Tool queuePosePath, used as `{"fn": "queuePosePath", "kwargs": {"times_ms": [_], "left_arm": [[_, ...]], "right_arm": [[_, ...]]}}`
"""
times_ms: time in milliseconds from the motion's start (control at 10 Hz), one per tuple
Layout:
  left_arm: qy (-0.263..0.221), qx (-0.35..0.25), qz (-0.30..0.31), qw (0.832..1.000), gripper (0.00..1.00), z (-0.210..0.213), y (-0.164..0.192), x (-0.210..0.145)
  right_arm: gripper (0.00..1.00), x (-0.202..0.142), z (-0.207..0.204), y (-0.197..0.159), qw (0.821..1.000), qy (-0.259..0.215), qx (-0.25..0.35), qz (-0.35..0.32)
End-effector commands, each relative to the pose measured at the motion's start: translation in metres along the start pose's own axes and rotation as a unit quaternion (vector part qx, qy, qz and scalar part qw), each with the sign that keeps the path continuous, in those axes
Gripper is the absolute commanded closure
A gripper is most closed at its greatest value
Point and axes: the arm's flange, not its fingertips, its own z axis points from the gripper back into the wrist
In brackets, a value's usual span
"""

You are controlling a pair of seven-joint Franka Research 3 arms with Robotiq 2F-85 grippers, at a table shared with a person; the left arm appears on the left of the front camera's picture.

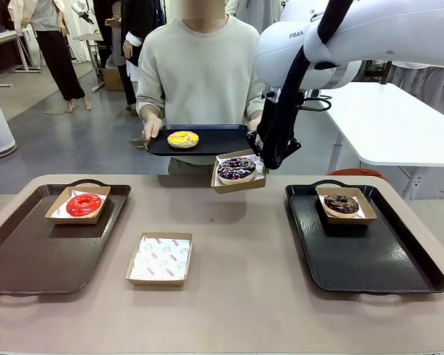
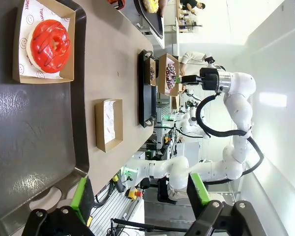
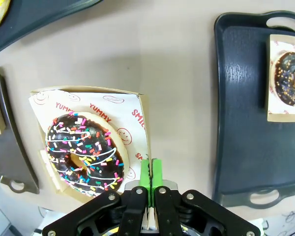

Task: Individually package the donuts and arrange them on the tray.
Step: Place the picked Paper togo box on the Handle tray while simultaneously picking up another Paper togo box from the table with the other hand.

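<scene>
Nearest, a paper-lined box [image 1: 159, 259] lies between trays. The left tray [image 1: 29, 251] has the boxed red donut [image 1: 83, 205], the right tray [image 1: 370, 259] the boxed chocolate donut [image 1: 342, 204]. The left gripper [image 2: 140, 192] gapes wide. The right gripper [image 3: 150, 169] pinches the airborne box [image 1: 238, 185] containing the drizzled donut [image 1: 237, 169]. Farthest, a person's tray [image 1: 214, 140] carries the yellow donut [image 1: 183, 138].

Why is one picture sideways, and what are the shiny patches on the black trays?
Left wrist view: the camera is turned with the wrist, so the tan table runs sideways; pale glare sits on the left dark plastic tray. Right wrist view: the wide lens curves the right black tray at its edges, streaked with glare.
</scene>
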Motion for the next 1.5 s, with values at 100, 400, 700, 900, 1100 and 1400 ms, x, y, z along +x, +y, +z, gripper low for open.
{"fn": "queuePosePath", "kwargs": {"times_ms": [100, 400, 700, 900, 1100, 1400], "left_arm": [[0.022, 0.027, -0.017, 0.999, 0.0, -0.007, -0.015, 0.001], [0.081, 0.161, -0.096, 0.979, 0.0, -0.047, -0.083, 0.004], [0.134, 0.279, -0.107, 0.945, 0.0, -0.119, -0.139, -0.002], [0.164, 0.341, -0.109, 0.919, 0.0, -0.174, -0.16, -0.009], [0.178, 0.386, -0.117, 0.898, 0.0, -0.224, -0.173, -0.018], [0.19, 0.423, -0.124, 0.877, 0.0, -0.29, -0.161, -0.031]], "right_arm": [[0.99, -0.009, 0.015, -0.012, 1.0, 0.003, 0.015, 0.016], [0.99, -0.046, 0.055, -0.07, 0.998, 0.023, -0.012, 0.056], [0.99, -0.086, 0.064, -0.143, 0.998, 0.035, -0.029, 0.047], [0.99, -0.1, 0.05, -0.176, 0.997, 0.028, -0.018, 0.063], [0.99, -0.107, 0.031, -0.205, 0.998, 0.027, 0.007, 0.053], [0.99, -0.111, -0.005, -0.225, 0.999, 0.035, 0.005, 0.029]]}}
